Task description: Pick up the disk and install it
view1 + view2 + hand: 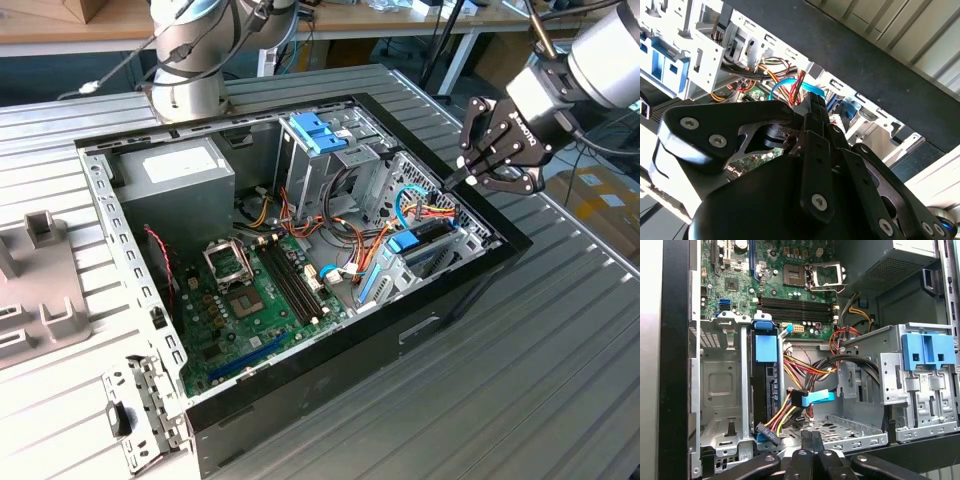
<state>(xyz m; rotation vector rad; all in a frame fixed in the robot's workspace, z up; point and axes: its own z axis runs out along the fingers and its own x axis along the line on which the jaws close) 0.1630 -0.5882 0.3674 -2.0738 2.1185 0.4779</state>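
An open computer case point(300, 250) lies on a ribbed metal bench point(560, 350). In the exterior view the black claw point(478, 176) hovers just above the case's edge on the exterior view's right, fingers pressed together and holding nothing. The disk point(425, 243), dark with blue rails and a blue tab, sits upright in the drive bay below; in the first wrist view the disk point(765, 385) stands beside a silver bracket point(722, 385)

Blue-railed disk point(765, 385) apparently seated upright in bay.
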